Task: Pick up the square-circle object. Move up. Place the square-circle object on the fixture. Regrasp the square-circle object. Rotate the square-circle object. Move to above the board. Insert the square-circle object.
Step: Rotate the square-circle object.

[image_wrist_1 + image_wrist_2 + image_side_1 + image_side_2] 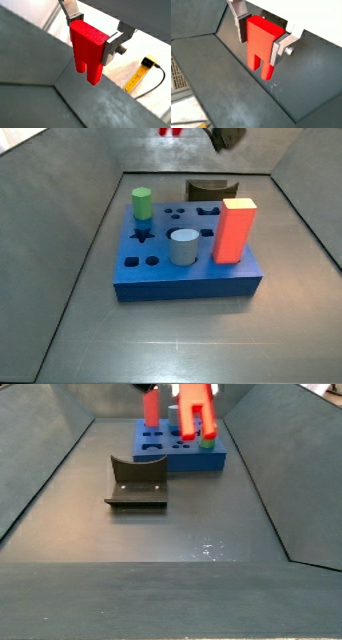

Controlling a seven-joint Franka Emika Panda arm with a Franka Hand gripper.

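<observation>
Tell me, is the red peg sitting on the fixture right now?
No, the pincer holds the square-circle object in the air, and the fixture stands bare in a side view.

Looks like a robotics lab test cell, not anyone's home or shop. The gripper (261, 36) hangs over a bare grey bin (80, 524) with sloped metal walls, the kind built purely for experiments. Below the gripper on the floor sits a blue board (187, 276) cut with shaped holes, pegs standing in it, plus a dark fixture (138, 481) just beside the board. In a wrist view, past the bin wall out beyond the gripper, a yellow bracket and a black cable (155, 85) lie on a pale surface.
</observation>
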